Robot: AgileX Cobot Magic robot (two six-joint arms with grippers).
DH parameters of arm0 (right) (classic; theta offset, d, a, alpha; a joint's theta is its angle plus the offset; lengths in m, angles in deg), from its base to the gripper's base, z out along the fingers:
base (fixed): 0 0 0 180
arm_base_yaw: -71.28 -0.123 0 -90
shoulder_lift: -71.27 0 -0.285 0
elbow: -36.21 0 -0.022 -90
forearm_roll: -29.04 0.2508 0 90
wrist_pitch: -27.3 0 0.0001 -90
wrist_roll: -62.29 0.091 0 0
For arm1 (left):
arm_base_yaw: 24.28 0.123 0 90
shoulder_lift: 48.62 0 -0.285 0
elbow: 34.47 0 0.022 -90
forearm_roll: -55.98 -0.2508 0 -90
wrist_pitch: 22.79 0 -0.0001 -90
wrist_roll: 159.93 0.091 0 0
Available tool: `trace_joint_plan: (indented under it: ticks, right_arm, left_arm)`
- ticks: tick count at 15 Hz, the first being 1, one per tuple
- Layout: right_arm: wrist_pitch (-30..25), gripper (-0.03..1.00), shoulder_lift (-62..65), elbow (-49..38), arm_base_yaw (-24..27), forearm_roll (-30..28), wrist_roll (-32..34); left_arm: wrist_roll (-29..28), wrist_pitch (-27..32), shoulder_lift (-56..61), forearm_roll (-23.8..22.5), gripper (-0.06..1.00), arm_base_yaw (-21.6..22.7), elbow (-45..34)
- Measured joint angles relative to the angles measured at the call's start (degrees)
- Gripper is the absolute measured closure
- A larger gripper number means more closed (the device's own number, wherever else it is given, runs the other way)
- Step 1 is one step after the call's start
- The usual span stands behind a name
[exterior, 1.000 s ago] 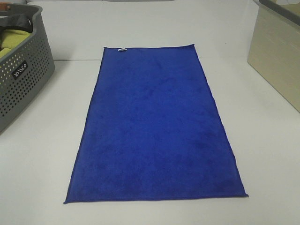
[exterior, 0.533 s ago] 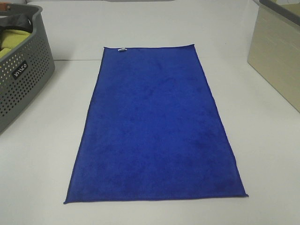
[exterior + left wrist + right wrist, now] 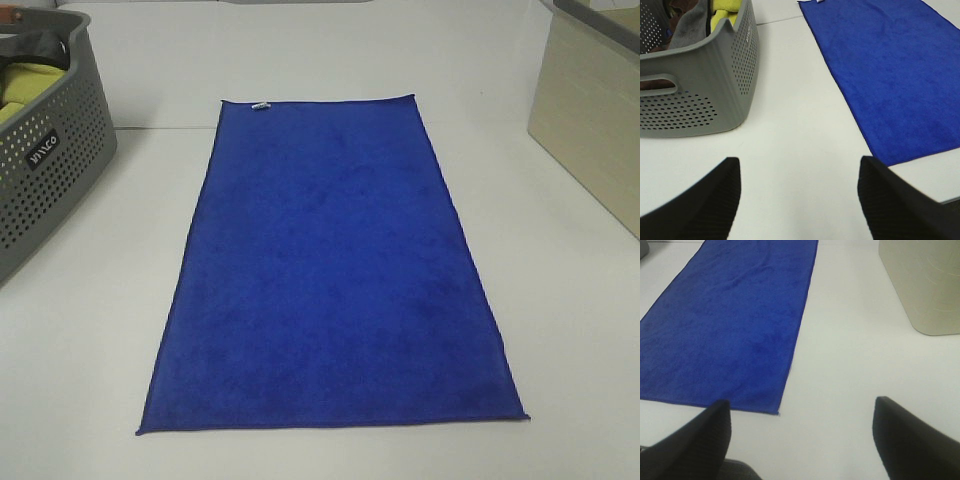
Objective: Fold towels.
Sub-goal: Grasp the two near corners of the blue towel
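The royal-blue towel (image 3: pixel 330 270) lies flat and unfolded on the white table, long side running away from the front, with a small white tag (image 3: pixel 260 105) at its far short edge. It also shows in the left wrist view (image 3: pixel 890 70) and the right wrist view (image 3: pixel 730 320). Neither gripper shows in the exterior high view. My left gripper (image 3: pixel 797 200) is open and empty over bare table, left of the towel's near corner. My right gripper (image 3: pixel 802 440) is open and empty over bare table, right of the towel's near right corner.
A grey perforated basket (image 3: pixel 40 170) with a yellow-green cloth (image 3: pixel 722 12) stands at the left. A beige bin (image 3: pixel 590 120) stands at the right, seen also in the right wrist view (image 3: pixel 922 285). The white table (image 3: pixel 90 330) surrounds the towel.
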Motion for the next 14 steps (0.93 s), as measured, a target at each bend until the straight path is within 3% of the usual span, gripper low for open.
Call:
trace_joint_plan:
  ticks: [14]
  right_arm:
    - [0.0, 0.23, 0.0, 0.0, 0.0, 0.0, 0.0]
  left_arm:
    - [0.0, 0.0, 0.0, 0.0, 0.3, 0.0, 0.0]
